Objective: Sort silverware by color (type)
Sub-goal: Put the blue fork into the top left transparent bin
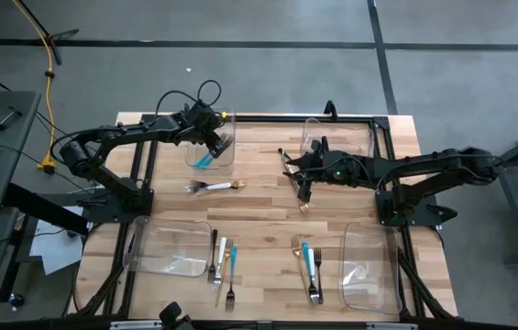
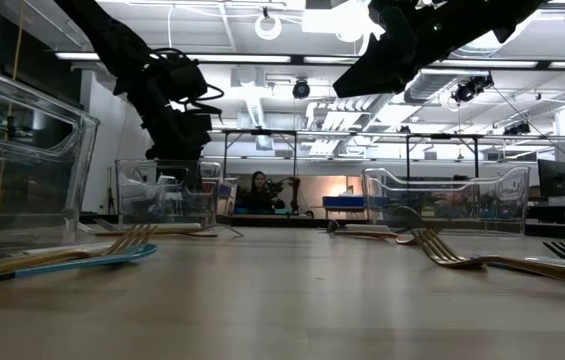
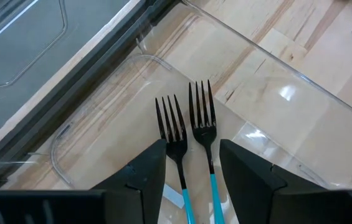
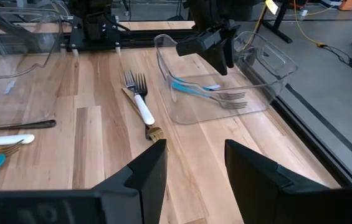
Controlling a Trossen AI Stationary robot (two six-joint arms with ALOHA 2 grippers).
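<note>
Left end effector [image 1: 219, 139] hangs over the far-left clear bin [image 1: 192, 158], fingers spread with nothing between them — below it two teal-handled forks [image 3: 191, 134] lie side by side inside, tines near the bin's curved wall. Right end effector [image 1: 301, 186] is over the open middle of the bench [image 1: 268, 209], fingers apart and empty; a gold fork [image 1: 303, 208] lies just beside its tip. A white-handled fork [image 4: 139, 99] rests on bare wood near the bin. More silverware [image 1: 222, 264] lies along the near edge, between two near bins.
</note>
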